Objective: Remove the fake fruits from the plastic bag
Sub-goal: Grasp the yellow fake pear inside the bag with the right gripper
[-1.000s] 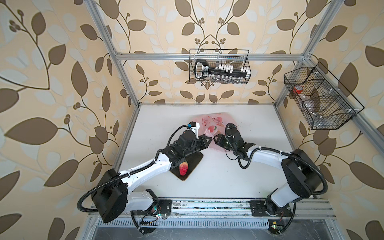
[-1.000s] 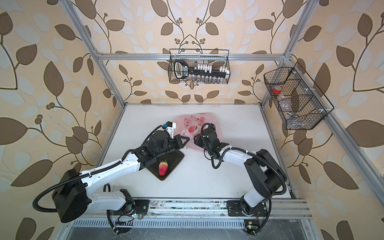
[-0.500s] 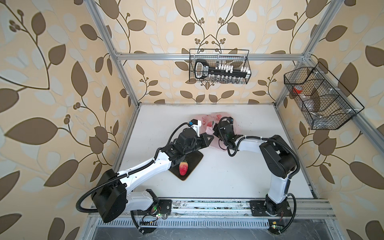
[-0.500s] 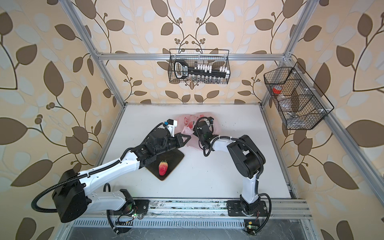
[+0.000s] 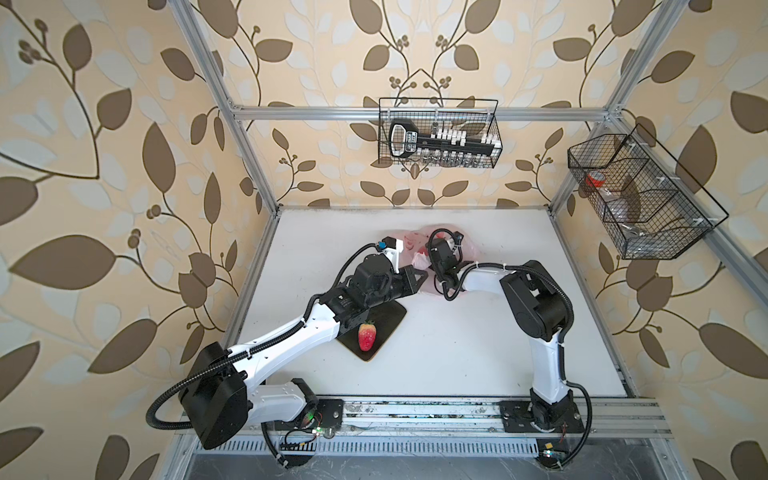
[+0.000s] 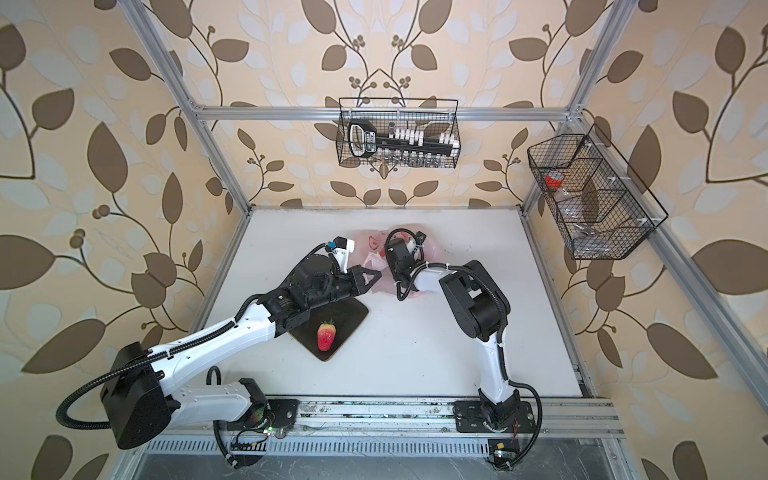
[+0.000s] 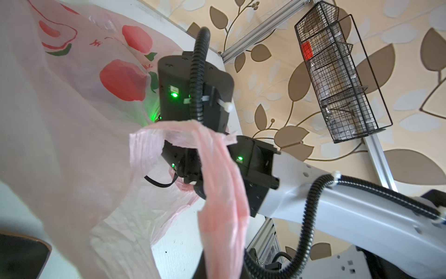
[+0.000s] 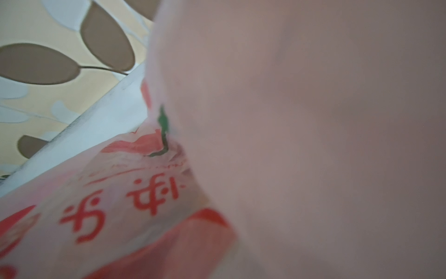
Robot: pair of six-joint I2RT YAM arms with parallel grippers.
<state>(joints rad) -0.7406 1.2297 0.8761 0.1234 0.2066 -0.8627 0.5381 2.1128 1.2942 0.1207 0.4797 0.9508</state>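
The plastic bag point(image 5: 469, 248) point(image 6: 434, 248), thin pink film printed with red peaches, lies at the back middle of the white table. My left gripper point(image 5: 420, 276) point(image 6: 376, 275) is shut on one of its loop handles point(image 7: 224, 205), which it holds up and taut. The black body of my right gripper point(image 5: 441, 254) point(image 6: 400, 254) pokes into the bag's mouth; its jaws are hidden by film point(image 8: 313, 120) that covers the right wrist view. One fake fruit, a red strawberry point(image 5: 367, 336) point(image 6: 326, 336), lies on the dark mat point(image 5: 392, 318) point(image 6: 353, 309). No fruits inside the bag can be made out.
A black wire basket point(image 5: 438, 137) with a tool set hangs on the back wall. Another wire basket point(image 5: 640, 195) hangs on the right wall. Aluminium frame posts stand at the table's corners. The rail point(image 5: 415, 411) with both arm bases runs along the front edge.
My right arm has folded in and its gripper has moved from the bag's front right edge into the bag's mouth. The left gripper has stayed shut on the handle, hardly moving.
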